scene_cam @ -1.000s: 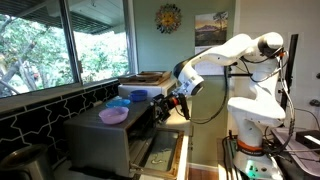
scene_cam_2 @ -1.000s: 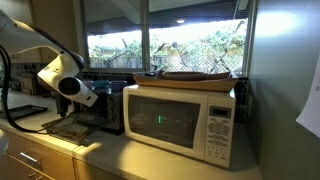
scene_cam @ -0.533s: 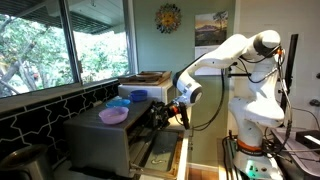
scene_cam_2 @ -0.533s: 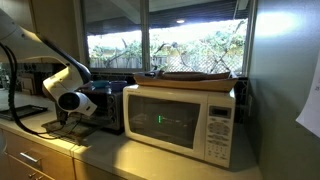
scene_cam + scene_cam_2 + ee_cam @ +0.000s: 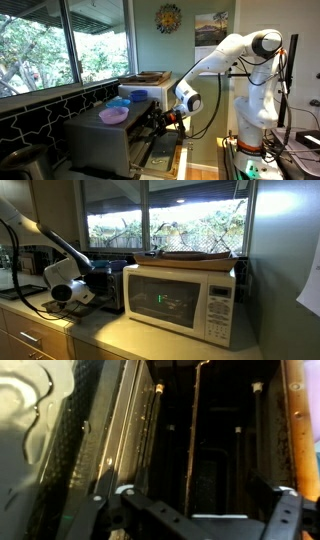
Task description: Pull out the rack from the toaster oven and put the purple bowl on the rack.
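The dark-grey toaster oven [image 5: 100, 145] stands with its front door [image 5: 160, 152] dropped open; it also shows behind my arm in an exterior view [image 5: 103, 284]. The purple bowl [image 5: 113, 116] sits on the oven's top. My gripper [image 5: 166, 119] hangs low in front of the open cavity, over the door, and shows in both exterior views [image 5: 62, 293]. In the wrist view my gripper [image 5: 195, 510] is open, its fingers wide apart, and looks into the dark cavity. The rack [image 5: 205, 475] is only dimly visible inside, and nothing is between the fingers.
Two blue bowls [image 5: 121, 102] [image 5: 138, 95] sit behind the purple one on the oven's top. A white microwave [image 5: 180, 300] with a flat tray [image 5: 195, 256] on top stands beside the oven. Windows run along the counter's back.
My gripper has moved down and a little toward the oven's front, toward the open door. The purple bowl has not moved.
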Available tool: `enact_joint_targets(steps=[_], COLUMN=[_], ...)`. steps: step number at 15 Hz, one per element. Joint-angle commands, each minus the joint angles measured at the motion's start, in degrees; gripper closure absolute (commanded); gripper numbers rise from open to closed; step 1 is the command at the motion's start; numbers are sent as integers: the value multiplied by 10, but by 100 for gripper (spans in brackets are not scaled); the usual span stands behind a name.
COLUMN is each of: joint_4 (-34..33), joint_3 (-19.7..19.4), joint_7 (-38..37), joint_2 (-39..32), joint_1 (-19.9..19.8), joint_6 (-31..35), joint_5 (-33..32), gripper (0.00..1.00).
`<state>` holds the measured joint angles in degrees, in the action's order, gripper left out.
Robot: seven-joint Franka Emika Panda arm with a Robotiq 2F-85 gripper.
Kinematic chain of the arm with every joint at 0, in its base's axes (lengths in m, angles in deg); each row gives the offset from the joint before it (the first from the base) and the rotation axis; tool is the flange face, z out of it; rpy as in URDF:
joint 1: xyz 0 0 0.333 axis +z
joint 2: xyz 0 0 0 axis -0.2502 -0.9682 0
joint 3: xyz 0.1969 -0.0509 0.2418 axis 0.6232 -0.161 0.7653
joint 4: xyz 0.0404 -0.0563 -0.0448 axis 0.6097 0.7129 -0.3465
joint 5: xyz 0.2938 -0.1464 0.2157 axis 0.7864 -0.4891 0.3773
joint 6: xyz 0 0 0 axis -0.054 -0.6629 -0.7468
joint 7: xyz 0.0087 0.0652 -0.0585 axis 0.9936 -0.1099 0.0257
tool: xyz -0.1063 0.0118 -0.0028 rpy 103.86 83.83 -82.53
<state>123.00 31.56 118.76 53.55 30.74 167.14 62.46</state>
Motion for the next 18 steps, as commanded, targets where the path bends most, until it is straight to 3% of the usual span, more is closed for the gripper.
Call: enact_joint_targets(steps=[1,2,3,7,13,14,15,17,18], joint_4=[-8,-12,-15,-26,-20,-20,-22,-27,-28], joint_3=[61,70,57,57,62,62,62,61,61], joint_7=[44,53,29,38,61,60,59,59,59], joint_2=[-25,-30,-26,-40,-51,-52,-54,-60,-64], joint_1=[-62,-71,-92,-126,-137,-139,-140,-141,-142], joint_6=[-19,-24,-33,-60,-87,-85,-84,-81,-80], joint_5=[87,103,61,57,61,60,60,60,60], gripper=[0,0,0,2,30,42,48,52,47])
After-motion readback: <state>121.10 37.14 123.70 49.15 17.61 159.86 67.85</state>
